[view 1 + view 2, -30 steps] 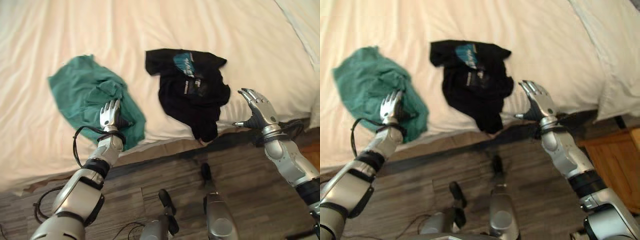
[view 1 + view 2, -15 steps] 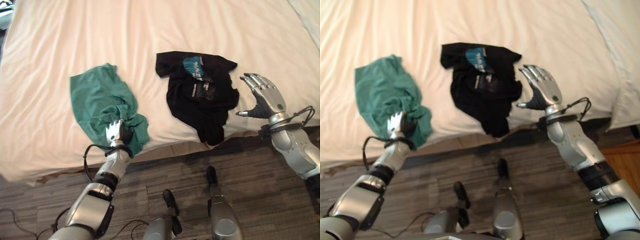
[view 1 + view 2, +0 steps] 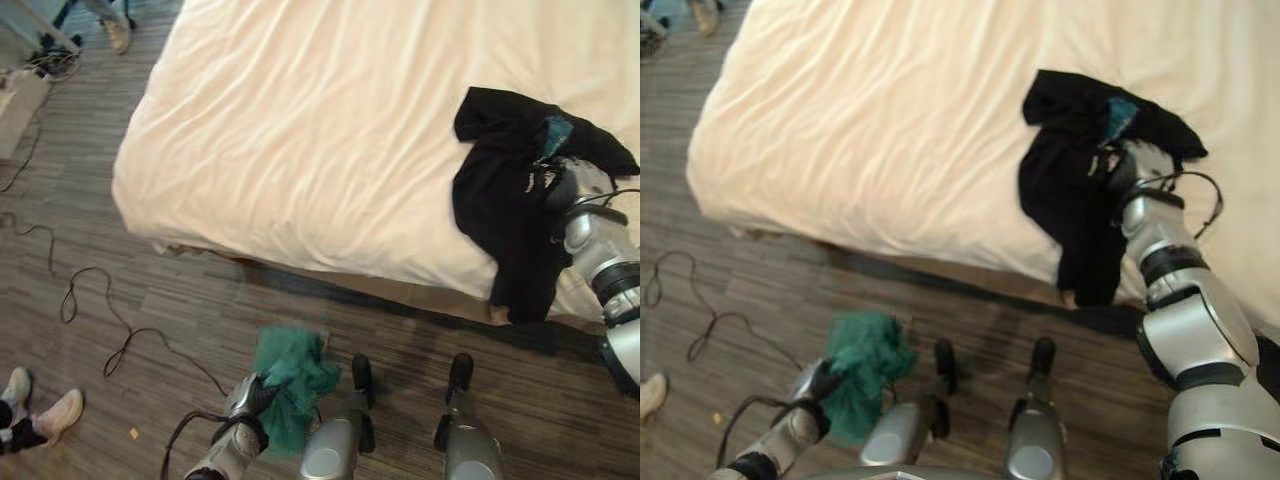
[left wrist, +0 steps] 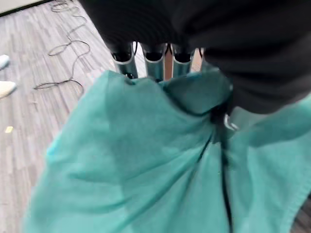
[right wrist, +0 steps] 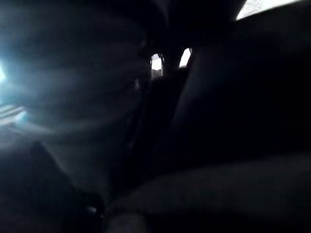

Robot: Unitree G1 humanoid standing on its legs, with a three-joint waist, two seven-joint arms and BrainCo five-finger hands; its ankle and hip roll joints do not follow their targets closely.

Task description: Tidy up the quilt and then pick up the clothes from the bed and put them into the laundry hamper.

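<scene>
Left hand [image 3: 246, 398], lower left of frame, is clamped on the green garment [image 3: 290, 375] above the floor. Right hand [image 3: 583, 183], right edge, is buried in the black T-shirt [image 3: 505, 190] on the bed [image 3: 300, 150]; finger state cannot be told. No hamper sighted.

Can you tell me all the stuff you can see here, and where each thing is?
Quilt: one, cream, spread over the bed.
Green garment: one, teal green, off the bed, bunched in the left hand above the floor.
Black shirt: one, black with a blue print, at the bed's near edge, its lower end hanging over the side.
Floor: grey-brown wood planks, around the bed.
Cables: thin, black, looping on the floor to the left of the bed.
Person's shoes: pale, on the floor at the lower left; another shoe at the top left.
Left hand: silver, low over the floor, curled round the green garment.
Right hand: silver, on the black shirt; fingers hidden in the cloth.
</scene>
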